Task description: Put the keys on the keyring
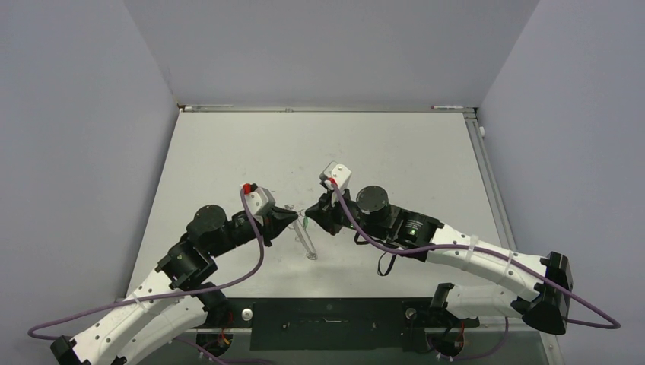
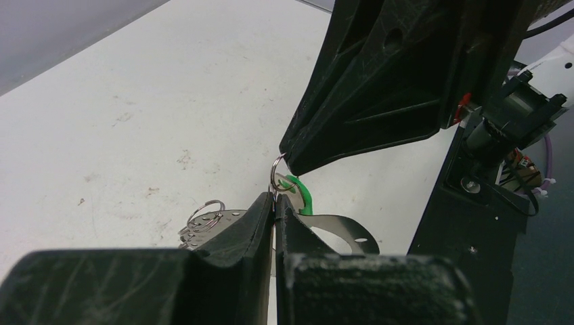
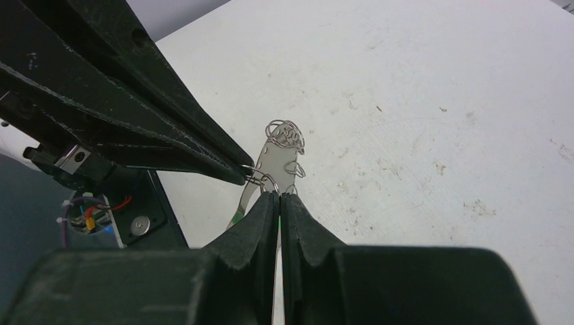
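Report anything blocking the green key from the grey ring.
Nothing visible does. The tiny bright green key sits at the rim of the flat grey metal ring, beside a small wire loop.

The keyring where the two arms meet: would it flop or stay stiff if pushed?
The keyring looks like flat sheet metal, unbent where it juts out, so it is probably stiff. Its shiny face suggests it could slip in a grip. The wire loops on its rim would likely swing loosely.
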{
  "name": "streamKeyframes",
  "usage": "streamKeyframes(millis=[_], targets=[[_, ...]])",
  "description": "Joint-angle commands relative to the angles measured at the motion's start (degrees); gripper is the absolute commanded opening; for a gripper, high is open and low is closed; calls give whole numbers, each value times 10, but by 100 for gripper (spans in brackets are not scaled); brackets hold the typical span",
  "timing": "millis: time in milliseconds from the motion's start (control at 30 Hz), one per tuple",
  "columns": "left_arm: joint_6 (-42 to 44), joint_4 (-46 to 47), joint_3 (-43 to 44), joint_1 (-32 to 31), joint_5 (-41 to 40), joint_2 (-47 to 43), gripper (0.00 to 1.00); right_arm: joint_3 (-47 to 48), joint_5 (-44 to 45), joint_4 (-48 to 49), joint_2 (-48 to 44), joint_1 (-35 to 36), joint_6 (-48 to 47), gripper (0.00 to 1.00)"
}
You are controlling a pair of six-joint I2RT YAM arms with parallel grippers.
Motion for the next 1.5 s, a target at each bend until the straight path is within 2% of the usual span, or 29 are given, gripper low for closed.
streamKeyframes(millis=[0,233,267,300,433,633,900,1200,1467], targets=[[-4,32,12,1,24,-8,0,8,16,13,-2,-6,8,5],[-4,34,10,1,20,-14,0,9,-16,9,0,-6,13,6],[-4,34,11,1,21,-14,0,10,-20,7,1,-6,14,8],[-4,34,11,1,20,-14,0,11,-23,5,2,-6,15,16],[-4,37,9,1,19,-19,0,13,-25,-1,-5,-6,18,35],[-5,41,7,2,20,-27,0,11,-29,-2,-26,-6,6,49],[-10,83,-9,7,57,-59,0,-20,-34,44,-108,-5,-65,49],[-72,193,-45,25,166,-108,0,-122,-169,181,-179,-5,-185,41],[-118,269,-68,40,237,-116,0,-128,-286,231,-150,-4,-193,37]])
